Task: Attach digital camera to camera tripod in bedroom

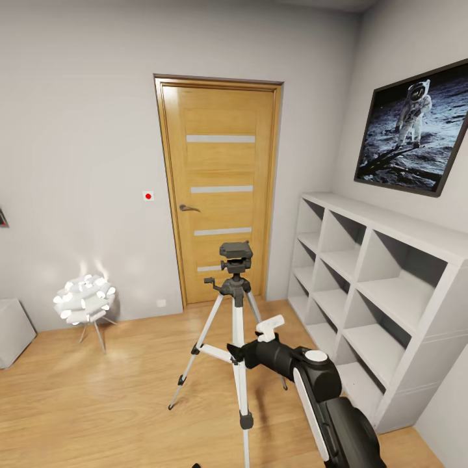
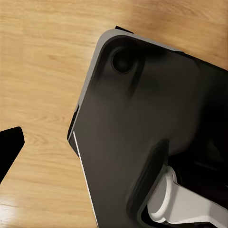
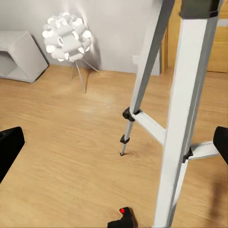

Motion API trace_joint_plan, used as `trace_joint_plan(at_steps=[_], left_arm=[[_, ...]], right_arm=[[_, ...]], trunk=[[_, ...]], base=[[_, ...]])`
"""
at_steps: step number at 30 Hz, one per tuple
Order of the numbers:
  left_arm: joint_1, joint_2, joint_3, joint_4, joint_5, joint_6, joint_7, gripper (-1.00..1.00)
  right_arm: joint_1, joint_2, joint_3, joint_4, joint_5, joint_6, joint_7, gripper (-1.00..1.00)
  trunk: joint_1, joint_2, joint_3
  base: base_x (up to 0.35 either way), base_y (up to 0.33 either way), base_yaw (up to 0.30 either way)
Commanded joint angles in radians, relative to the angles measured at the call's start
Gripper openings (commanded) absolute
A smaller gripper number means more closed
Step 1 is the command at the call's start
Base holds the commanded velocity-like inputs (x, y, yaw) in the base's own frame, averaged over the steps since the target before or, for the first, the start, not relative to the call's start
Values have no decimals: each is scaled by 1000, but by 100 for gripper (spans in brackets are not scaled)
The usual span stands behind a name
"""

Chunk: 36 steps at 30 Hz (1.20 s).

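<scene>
No readable writing or brand marks anywhere; the only graphic is an astronaut-on-the-moon picture (image 1: pixel 413 127) in a dark frame, on the wall to the right of the tripod.

Tripod (image 1: pixel 236 305) stands on the light wood floor (image 1: pixel 104 403) in front of the wooden door (image 1: pixel 221 188); thin silver legs, black joints and feet, black head on top with a handle sticking out sideways; a boxy black block sits on the head, can't tell if that's the camera or part of the head.

Right arm (image 1: pixel 312 383) reaches toward the tripod's near leg, black shell with white trim; right gripper (image 3: pixel 114 147) looks spread wide, dark fingertips (image 3: pixel 9 147) at both edges of the wrist view, nothing between them but floor and tripod legs; near leg sits just beside one fingertip, not touching as far as I can see.

Small black object with a red dot (image 3: pixel 122 219) on the floor at the tripod's foot, close to the right gripper; mostly cut off, likely the camera but can't confirm.

Left wrist view: dark rounded robot body panel (image 2: pixel 152 128) over wood floor; one black fingertip (image 2: pixel 9 147) at the edge; can't tell how open the left gripper is.

White ball lamp (image 1: pixel 84 299) on thin legs, left of the tripod by the wall; white cube shelf (image 1: pixel 383 279) to the tripod's right; small red dot switch (image 1: pixel 148 195) on the wall beside the door.
</scene>
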Motion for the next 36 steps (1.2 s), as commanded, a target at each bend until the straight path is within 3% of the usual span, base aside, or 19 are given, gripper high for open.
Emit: trace_joint_plan(at_steps=[1, 8, 16, 26, 30, 36], left_arm=[[0, 0, 0, 0, 3, -2, 0, 100], [0, 0, 0, 0, 3, -2, 0, 100], [0, 0, 0, 0, 3, -2, 0, 100], [0, 0, 0, 0, 3, -3, 0, 100], [0, 0, 0, 0, 3, -3, 0, 100], [0, 0, 0, 0, 3, -4, 0, 100]], right_arm=[[0, 3, 3, -1, 10, -2, 8, 100], [0, 12, 11, 7, 3, -76, 6, 100], [0, 13, 17, 89, 0, -177, -25, 100], [-4, 13, 21, 129, 3, -199, -192, 100], [-49, 13, 21, 170, 0, -199, -246, 100], [-124, 13, 20, 265, -2, -199, -265, 100]], trunk=[[0, -1, 0], [0, -1, 0], [0, -1, 0], [0, -1, 0], [0, -1, 0], [0, -1, 0]], base=[[0, 0, 0], [0, 0, 0], [0, 0, 0], [0, 0, 0], [0, 0, 0], [0, 0, 0]])
